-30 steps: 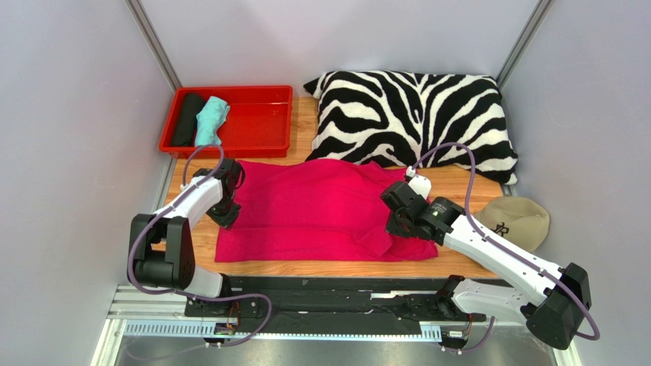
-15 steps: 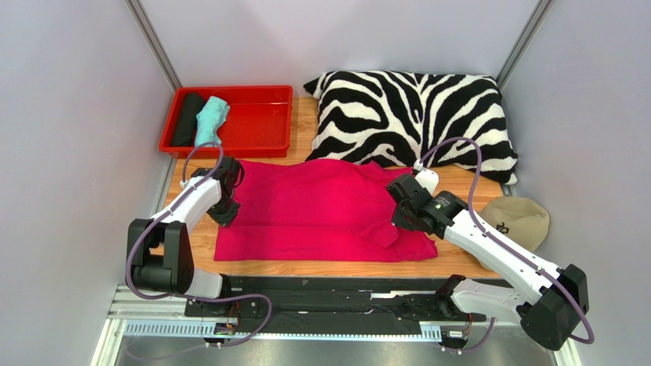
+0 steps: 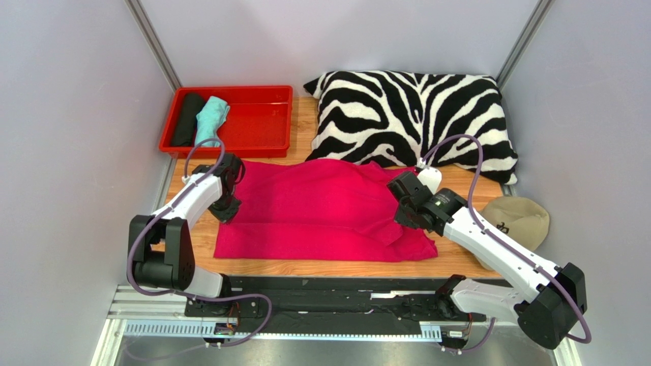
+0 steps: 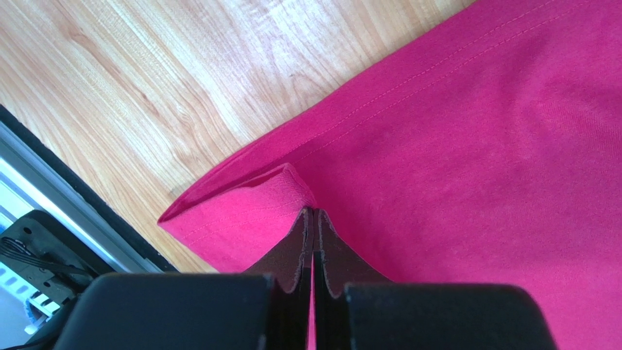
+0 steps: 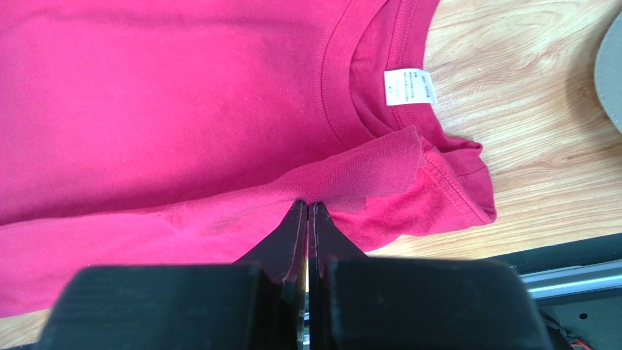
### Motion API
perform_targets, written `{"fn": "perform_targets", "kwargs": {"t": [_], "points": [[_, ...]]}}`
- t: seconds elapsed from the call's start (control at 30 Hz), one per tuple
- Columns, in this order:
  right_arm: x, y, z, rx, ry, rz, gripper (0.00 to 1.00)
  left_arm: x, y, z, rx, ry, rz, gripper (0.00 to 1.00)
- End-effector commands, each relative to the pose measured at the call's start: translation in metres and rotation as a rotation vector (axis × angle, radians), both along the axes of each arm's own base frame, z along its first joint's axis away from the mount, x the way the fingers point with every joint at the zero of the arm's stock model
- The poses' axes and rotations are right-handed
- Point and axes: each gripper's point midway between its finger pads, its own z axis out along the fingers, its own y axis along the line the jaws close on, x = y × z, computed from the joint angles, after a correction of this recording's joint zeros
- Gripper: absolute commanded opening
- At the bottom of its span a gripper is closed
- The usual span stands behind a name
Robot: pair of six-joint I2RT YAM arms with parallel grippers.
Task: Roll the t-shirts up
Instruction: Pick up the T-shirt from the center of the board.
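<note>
The magenta t-shirt [image 3: 321, 213] lay spread flat on the wooden surface [image 3: 336, 267], just beyond my two bases. My left jaws were pressed together on a pinched-up fold at its left edge, with cloth caught between them. My right jaws were likewise clamped on a raised fold at the shirt's right end, beside the collar where the white label [image 5: 409, 86] showed. A beige cap [image 3: 519, 217] sat to the right of the shirt, apart from it. Farther back on the left, a red tray [image 3: 263, 126] held a black roll [image 3: 186, 120] and a teal roll [image 3: 211, 120] side by side. The zebra pillow [image 3: 412, 114] lay behind the shirt, somewhat right of centre, its near edge meeting the shirt.
</note>
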Motion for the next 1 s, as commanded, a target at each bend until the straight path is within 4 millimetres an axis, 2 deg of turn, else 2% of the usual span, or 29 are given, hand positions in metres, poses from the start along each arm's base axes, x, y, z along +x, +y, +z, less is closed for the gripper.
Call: {"fn": "perform_targets", "kwargs": {"t": [0.0,0.43,0.47,0.53,0.57,0.67,0.77,0.8,0.87,0.97], "points": [[0.010,-0.011,0.011,-0.021,-0.051,-0.037,0.00,0.017,0.001,0.008,0.015,-0.036,-0.024,0.00],[0.021,-0.006,-0.008,-0.049,-0.014,-0.032,0.01,0.030,-0.003,0.000,0.011,-0.031,-0.071,0.00],[0.024,-0.004,-0.008,-0.048,-0.021,-0.025,0.03,0.033,-0.004,0.001,0.009,-0.038,-0.078,0.14],[0.028,0.000,-0.013,-0.059,-0.007,-0.008,0.10,0.036,-0.005,0.004,0.006,-0.045,-0.113,0.27],[0.032,0.004,-0.012,-0.051,-0.015,0.000,0.13,0.040,-0.005,0.009,0.006,-0.070,-0.127,0.42],[0.045,0.016,-0.016,-0.051,-0.018,0.047,0.26,0.050,-0.009,0.023,0.007,-0.126,-0.232,0.58],[0.055,0.022,-0.018,-0.079,-0.013,0.084,0.40,0.063,-0.028,0.039,-0.054,-0.211,-0.368,0.62],[0.061,0.026,-0.012,-0.078,-0.024,0.092,0.43,0.065,-0.042,0.043,-0.093,-0.229,-0.423,0.62],[0.064,0.022,-0.008,-0.101,-0.019,0.084,0.47,0.068,-0.061,0.056,-0.112,-0.279,-0.522,0.62],[0.062,0.014,0.011,-0.107,-0.050,0.055,0.49,0.068,-0.114,0.072,-0.177,-0.352,-0.731,0.60]]}}
